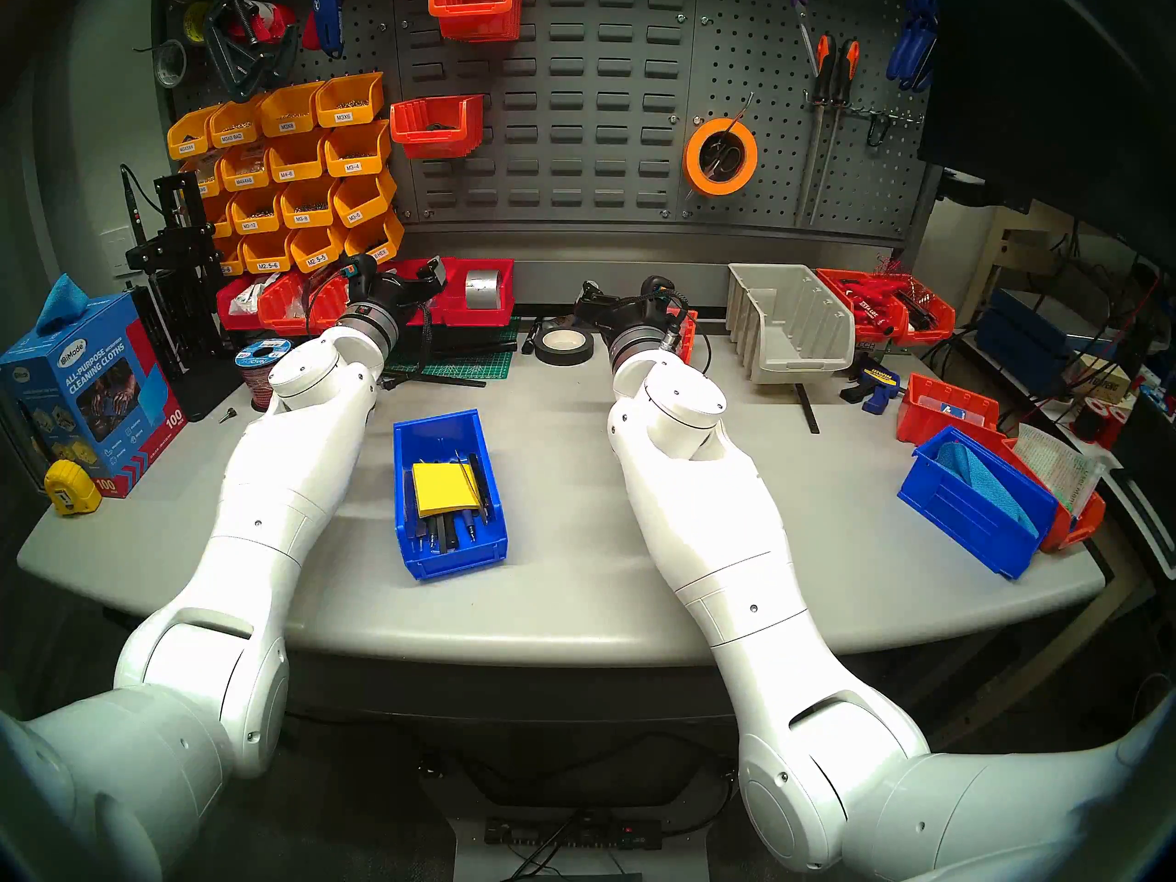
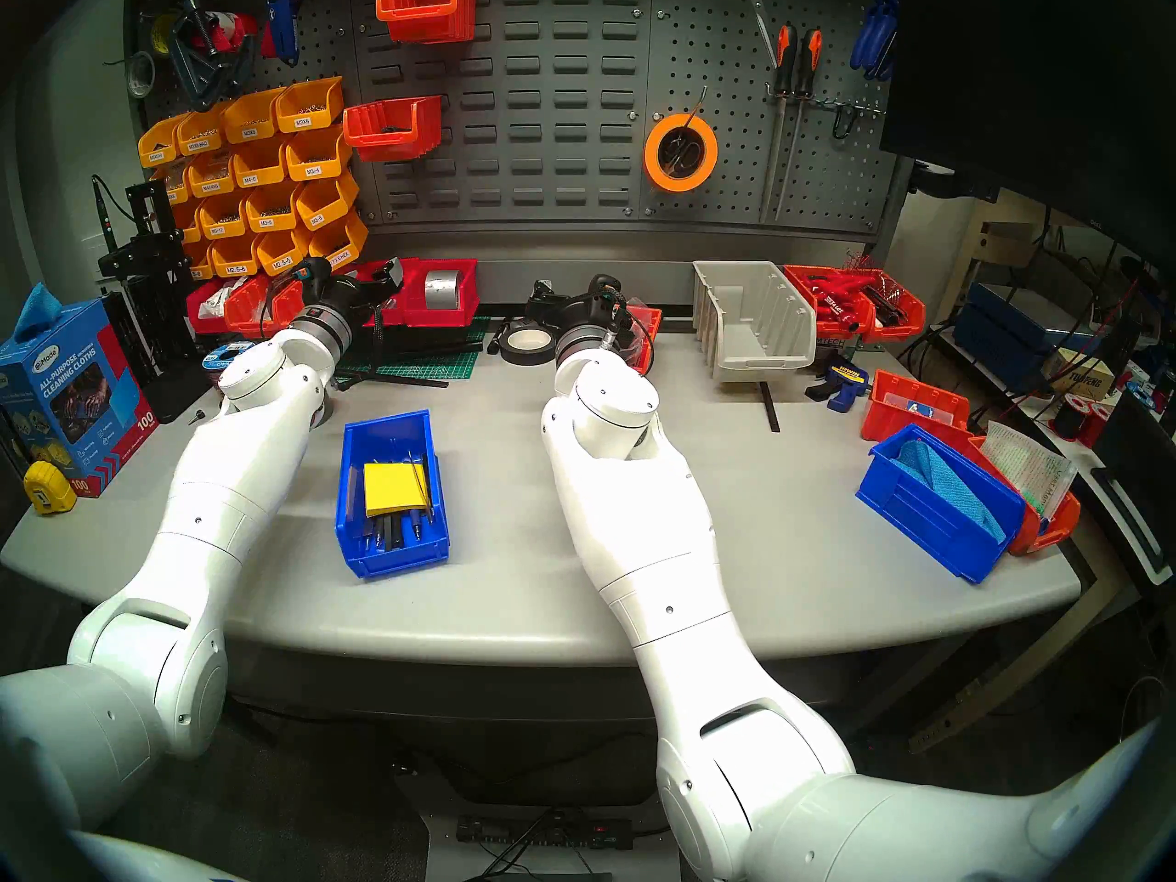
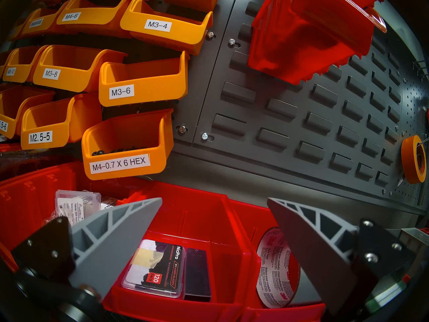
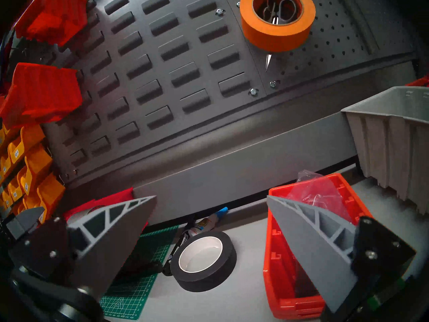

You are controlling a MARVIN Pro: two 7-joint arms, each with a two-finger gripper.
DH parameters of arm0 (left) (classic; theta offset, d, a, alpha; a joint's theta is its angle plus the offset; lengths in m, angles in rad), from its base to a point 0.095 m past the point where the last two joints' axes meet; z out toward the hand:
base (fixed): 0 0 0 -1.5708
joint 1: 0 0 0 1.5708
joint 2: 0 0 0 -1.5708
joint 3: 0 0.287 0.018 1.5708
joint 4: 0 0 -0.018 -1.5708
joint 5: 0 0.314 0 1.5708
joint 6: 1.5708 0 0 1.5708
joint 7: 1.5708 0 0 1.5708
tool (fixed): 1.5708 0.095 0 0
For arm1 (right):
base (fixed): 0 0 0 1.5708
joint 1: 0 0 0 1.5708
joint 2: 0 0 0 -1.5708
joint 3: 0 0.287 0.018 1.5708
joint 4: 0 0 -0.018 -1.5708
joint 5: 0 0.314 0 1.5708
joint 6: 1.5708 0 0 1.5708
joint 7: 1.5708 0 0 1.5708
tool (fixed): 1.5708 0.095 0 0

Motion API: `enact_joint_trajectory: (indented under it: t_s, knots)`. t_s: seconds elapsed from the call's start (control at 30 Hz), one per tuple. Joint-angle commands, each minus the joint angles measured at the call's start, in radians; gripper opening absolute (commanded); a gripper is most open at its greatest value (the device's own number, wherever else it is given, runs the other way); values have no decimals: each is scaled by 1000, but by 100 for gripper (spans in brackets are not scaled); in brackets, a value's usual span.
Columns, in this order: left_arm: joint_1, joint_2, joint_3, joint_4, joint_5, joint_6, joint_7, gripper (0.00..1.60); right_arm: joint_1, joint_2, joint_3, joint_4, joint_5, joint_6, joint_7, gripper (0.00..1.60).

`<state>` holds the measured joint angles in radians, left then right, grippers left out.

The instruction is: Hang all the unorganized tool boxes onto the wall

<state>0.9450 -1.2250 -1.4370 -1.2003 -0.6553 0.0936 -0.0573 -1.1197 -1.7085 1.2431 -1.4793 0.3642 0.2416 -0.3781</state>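
Note:
A blue tool box [image 1: 448,492] with a yellow notepad and pens stands on the table between my arms. A second blue one [image 1: 973,505] holding a blue cloth sits at the right edge, next to red-orange ones [image 1: 948,410]. Two red-orange boxes [image 1: 436,126] hang on the slotted grey wall [image 1: 573,98]. My left gripper [image 3: 214,199] is open and empty above red boxes [image 3: 209,221] at the back left. My right gripper [image 4: 211,197] is open and empty, with one finger over a small red-orange box [image 4: 290,268] holding a plastic bag.
Labelled yellow-orange bins [image 1: 286,180] fill the wall's left side. A grey bin [image 1: 789,320], a black tape roll [image 1: 563,346] and a green cutting mat [image 1: 471,359] lie along the back. A cleaning-cloth box [image 1: 83,397] and a tape measure [image 1: 70,486] stand at the left.

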Motion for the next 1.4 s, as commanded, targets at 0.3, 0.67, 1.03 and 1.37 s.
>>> enact_joint_trajectory:
  t_s: [0.3, 0.67, 1.03, 1.37]
  knots:
    - [-18, -1, -1, -10, 1, -1, 1, 160, 25, -28, -3, 72, -44, -20, -100, 160]
    - [-18, -1, -1, -10, 1, -1, 0, 160, 67, -19, -24, 133, -37, -45, -35, 160]
    - [-18, -1, -1, -10, 1, -1, 0, 160, 137, -7, -11, 262, -58, -114, -21, 160]
    - [-18, -1, -1, -10, 1, -1, 0, 160, 159, -15, 1, 323, -70, -155, -30, 160]
